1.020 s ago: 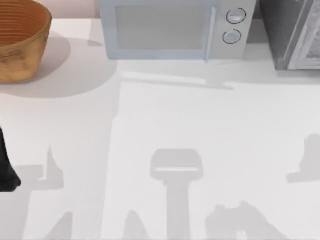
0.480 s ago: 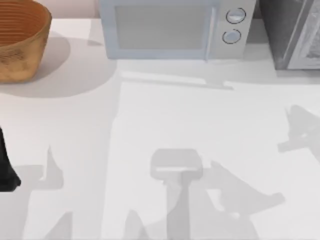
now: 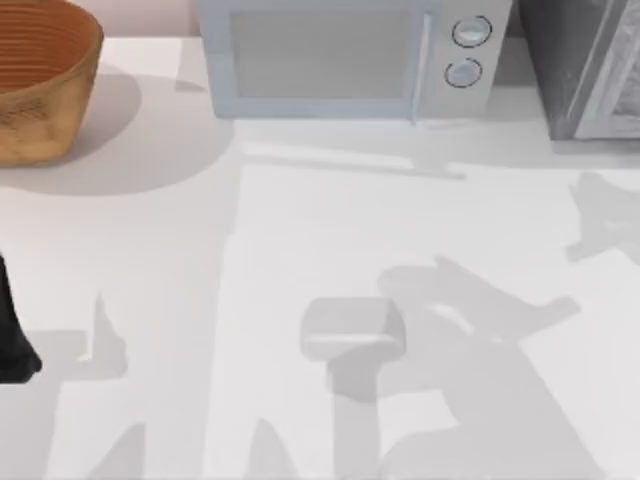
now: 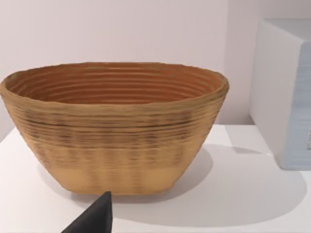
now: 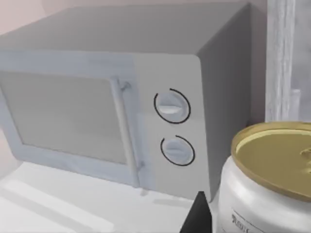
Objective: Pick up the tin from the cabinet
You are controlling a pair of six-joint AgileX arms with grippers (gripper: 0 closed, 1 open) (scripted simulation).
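Top view looks down on a white bench [image 3: 300, 230] with a woven basket [image 3: 40, 80] at its far left corner, a pale microwave [image 3: 350, 55] along the far edge, and a grey cabinet [image 3: 585, 65] at the far right corner. A dark piece of the left arm [image 3: 12, 330] sits at the bench's left edge. From the right wrist, the tin [image 5: 272, 179], white with a gold lid, appears very near the camera, beside the microwave's two dials [image 5: 172, 126], with one dark fingertip [image 5: 198, 216] of the right hand next to it; whether that hand is gripping it I cannot tell. From the left wrist, a dark fingertip [image 4: 95, 218] hangs before the basket; its spread I cannot tell either.
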